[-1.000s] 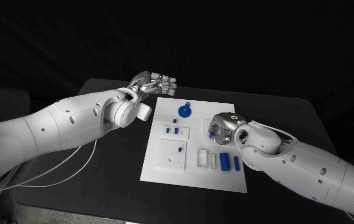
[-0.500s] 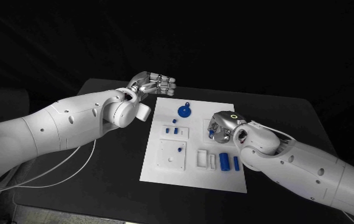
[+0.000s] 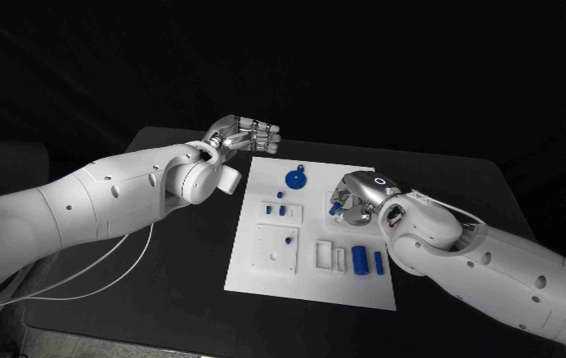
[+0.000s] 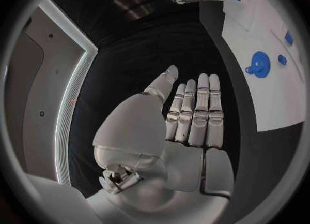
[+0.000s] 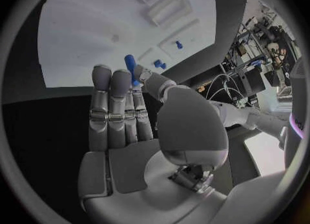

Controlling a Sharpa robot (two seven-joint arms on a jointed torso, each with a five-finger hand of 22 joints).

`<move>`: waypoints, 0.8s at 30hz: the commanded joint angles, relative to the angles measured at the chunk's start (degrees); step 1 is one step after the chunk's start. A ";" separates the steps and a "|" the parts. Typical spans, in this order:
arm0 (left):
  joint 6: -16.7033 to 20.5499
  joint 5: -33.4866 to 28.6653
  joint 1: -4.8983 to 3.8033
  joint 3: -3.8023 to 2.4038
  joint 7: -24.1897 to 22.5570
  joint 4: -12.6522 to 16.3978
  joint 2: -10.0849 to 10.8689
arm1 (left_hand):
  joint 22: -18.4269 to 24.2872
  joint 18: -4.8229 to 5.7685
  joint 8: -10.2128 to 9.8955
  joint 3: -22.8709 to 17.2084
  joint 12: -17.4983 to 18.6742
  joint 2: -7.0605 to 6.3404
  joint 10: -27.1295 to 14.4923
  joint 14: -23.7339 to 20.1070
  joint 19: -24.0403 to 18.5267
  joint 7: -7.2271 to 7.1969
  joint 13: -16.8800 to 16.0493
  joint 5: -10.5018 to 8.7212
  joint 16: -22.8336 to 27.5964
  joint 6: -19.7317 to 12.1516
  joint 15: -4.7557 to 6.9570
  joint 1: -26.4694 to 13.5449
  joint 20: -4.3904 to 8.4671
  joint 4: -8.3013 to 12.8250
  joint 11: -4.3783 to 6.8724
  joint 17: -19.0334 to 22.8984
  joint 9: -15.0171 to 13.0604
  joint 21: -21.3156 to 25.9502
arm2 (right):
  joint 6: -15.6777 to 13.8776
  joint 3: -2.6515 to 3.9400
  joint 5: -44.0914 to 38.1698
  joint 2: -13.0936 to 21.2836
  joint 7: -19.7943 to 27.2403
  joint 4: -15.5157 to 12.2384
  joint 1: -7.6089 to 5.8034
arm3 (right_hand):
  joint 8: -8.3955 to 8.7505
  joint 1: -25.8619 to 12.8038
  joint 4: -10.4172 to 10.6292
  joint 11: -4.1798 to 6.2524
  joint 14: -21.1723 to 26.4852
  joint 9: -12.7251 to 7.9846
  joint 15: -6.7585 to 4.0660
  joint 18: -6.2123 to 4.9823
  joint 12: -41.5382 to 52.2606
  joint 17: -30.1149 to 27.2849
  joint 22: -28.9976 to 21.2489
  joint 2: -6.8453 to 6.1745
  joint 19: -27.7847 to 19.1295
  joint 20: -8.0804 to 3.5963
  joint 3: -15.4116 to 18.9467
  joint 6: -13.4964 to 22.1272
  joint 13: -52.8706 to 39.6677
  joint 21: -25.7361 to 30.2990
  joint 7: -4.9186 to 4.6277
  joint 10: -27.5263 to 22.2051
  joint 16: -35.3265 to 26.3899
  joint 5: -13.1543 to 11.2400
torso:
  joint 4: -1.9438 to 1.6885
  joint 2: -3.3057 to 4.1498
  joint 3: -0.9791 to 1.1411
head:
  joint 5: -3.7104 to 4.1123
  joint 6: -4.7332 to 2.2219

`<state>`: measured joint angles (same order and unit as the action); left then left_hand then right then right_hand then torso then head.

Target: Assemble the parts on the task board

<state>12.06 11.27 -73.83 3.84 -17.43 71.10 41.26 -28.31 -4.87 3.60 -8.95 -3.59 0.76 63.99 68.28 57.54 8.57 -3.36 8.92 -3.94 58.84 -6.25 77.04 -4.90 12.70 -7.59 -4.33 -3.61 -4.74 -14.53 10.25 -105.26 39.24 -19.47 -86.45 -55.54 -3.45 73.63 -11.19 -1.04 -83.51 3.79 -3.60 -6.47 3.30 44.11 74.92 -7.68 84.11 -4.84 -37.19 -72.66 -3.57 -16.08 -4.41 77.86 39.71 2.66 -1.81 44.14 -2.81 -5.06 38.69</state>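
Pinching a small blue part (image 5: 129, 64) btwn thumb and fingers of my right hand (image 3: 355, 200), held over the white task board (image 3: 354, 284) near its middle-right. My left hand (image 3: 244, 136) hovers off the board's far-left corner, fingers straight and together, holding nothing. Round blue part (image 3: 295, 180) lies near the far edge; two blue cylinders (image 3: 358, 258) sit at the near right.

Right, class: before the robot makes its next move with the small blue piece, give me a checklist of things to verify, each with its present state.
1. Right hand holds the small blue piece between thumb and fingers: ok.
2. Right hand is over the white board: ok.
3. Left hand holds nothing, off the board: ok.
4. Blue round part lies on the board, away from both hands: ok.
5. Target slot for the piece: cannot tell.
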 commanded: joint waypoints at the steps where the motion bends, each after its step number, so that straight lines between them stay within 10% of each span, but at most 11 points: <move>1: -0.69 -0.35 -0.07 -0.04 -0.32 0.02 -0.08 | 0.24 0.70 0.05 -0.07 0.05 -0.11 -0.45 -0.33 0.31 -0.02 0.02 -0.19 0.17 -0.31 0.09 0.00 -0.13 -0.44 0.04 -0.08 -0.03 -0.36 | -0.97 0.14 1.82 0.09 0.44 -1.69 0.02 | -0.21 -0.28 -0.04 -0.10 -0.14 0.30 -0.37 0.38 0.13 0.10 2.02 0.58 1.31 -0.48 -0.39 -0.62 -0.08 -0.65 -0.03 0.48 -0.35 0.20 | -0.04 0.02 0.02 | -0.13 0.02; 12: -0.74 -0.46 -0.06 -0.04 -0.38 -0.44 -0.45 | 0.63 0.70 0.05 -0.13 0.05 -0.12 -0.47 -0.35 0.33 -0.01 0.02 -0.16 0.17 -0.34 0.09 0.09 -0.12 -0.56 0.04 -0.08 -0.03 -0.53 | -1.04 -0.42 3.11 -2.90 1.84 -4.04 0.06 | -0.22 -0.36 -0.11 -0.08 -0.18 0.31 -0.36 0.33 0.15 0.14 2.01 0.77 1.20 -0.44 -0.27 -0.65 -0.09 -0.99 -0.02 0.54 -0.40 0.24 | -0.07 -0.01 -0.03 | -1.26 0.23; 24: -0.97 -0.75 -0.04 -0.03 -0.46 -1.07 -1.72 | 0.89 0.69 0.05 -0.17 0.05 -0.08 -0.48 -0.39 0.30 -0.01 0.02 -0.15 0.17 -0.37 0.07 0.04 -0.14 -0.68 0.03 -0.08 -0.04 -0.65 | -0.45 -5.08 0.06 -9.65 3.69 -2.88 0.09 | -0.22 -0.30 -0.42 -0.09 -0.19 0.32 -0.36 0.23 0.15 0.18 1.98 0.96 1.12 -0.43 -0.23 -0.66 -0.10 -0.95 -0.01 0.59 -0.42 0.26 | -0.16 -0.01 -0.12 | -1.80 0.38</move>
<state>12.00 11.09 -73.82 3.85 -17.41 69.98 39.80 -27.47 -4.87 3.60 -9.03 -3.59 0.76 63.99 68.28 57.54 8.57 -3.36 8.92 -3.94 58.84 -6.25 77.04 -4.90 12.31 -7.59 -4.33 -3.61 -5.18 -15.37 5.26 -103.31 29.96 -17.28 -89.52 -55.49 -3.38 73.23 -11.48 -1.22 -83.52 3.78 -3.59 -6.12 3.30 44.20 74.91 -7.31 84.13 -4.80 -37.17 -72.98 -3.64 -16.75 -4.36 78.03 39.49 2.60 -1.92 44.08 -2.88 -6.75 39.06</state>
